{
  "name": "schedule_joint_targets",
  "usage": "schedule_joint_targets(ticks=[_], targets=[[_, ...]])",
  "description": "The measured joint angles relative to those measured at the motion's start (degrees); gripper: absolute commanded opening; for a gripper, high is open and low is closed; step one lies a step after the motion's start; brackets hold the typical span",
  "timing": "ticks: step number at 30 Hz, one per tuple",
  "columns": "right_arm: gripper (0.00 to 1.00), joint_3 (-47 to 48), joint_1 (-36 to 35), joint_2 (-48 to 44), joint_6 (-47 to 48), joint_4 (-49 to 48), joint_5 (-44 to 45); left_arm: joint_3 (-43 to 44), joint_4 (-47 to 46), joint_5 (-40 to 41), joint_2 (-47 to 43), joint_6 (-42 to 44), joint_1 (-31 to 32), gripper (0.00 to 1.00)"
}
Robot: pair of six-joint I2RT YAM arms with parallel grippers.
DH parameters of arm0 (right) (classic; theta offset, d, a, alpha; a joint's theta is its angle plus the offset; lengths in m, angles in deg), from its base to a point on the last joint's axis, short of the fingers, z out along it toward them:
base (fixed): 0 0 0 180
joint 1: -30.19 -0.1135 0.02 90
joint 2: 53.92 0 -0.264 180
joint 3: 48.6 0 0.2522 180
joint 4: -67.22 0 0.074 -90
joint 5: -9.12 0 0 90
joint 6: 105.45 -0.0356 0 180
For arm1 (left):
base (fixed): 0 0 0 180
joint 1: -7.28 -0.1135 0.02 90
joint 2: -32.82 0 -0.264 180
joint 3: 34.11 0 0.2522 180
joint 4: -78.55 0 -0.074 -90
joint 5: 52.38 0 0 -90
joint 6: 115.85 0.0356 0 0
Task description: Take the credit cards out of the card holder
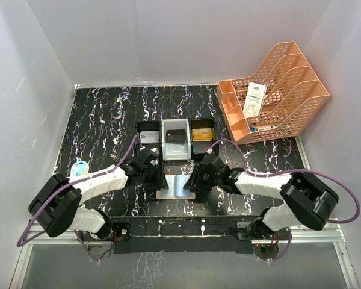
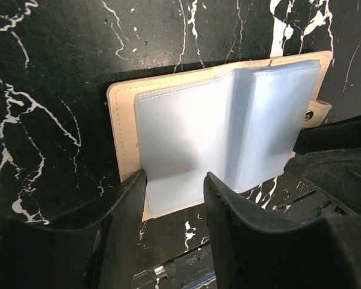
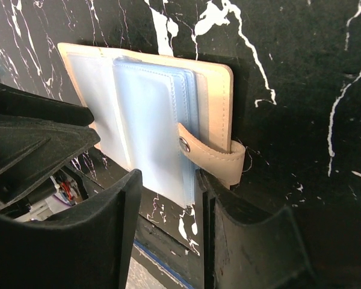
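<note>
**A:** Containers first. What's in them?

**B:** Black-and-grey three-compartment tray (image 1: 175, 155): silvery grey card (image 1: 149, 137) on the left, black card (image 1: 176, 135) in the middle, gold card (image 1: 200, 133) on the right. Orange plastic file rack (image 1: 289, 114): one white paper receipt (image 1: 254, 99).

**A:** And the holder?

**B:** Tan leather-like folding card holder (image 1: 177, 188) — open and flat on the black marbled table (image 1: 108, 120), just near of the tray. Its pale bluish sleeves (image 2: 186, 138) are fanned and its snap tab (image 3: 213, 159) is curled over. Your left gripper (image 2: 175, 180) has its jaws apart, astride the holder's near edge. So does your right gripper (image 3: 168, 180) — beside the tab.
</note>
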Motion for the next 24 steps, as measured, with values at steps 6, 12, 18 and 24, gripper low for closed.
schedule_joint_targets(ticks=[6,12,18,24], targets=[[0.40,1.22,-0.02,-1.49,1.77,4.94,1.99,0.72,-1.25,0.92,1.57,-1.03,1.11,0.37],[0.40,2.93,-0.02,-2.34,3.78,9.99,4.42,0.63,-1.31,1.60,1.64,-1.81,1.36,0.35],[0.36,2.99,-0.02,-2.27,4.35,10.82,4.70,0.46,-1.49,1.68,1.51,-1.86,1.36,0.34],[0.25,2.99,-0.07,-0.57,4.74,8.92,3.06,-0.66,-3.15,0.76,0.81,-1.57,1.38,0.33]])
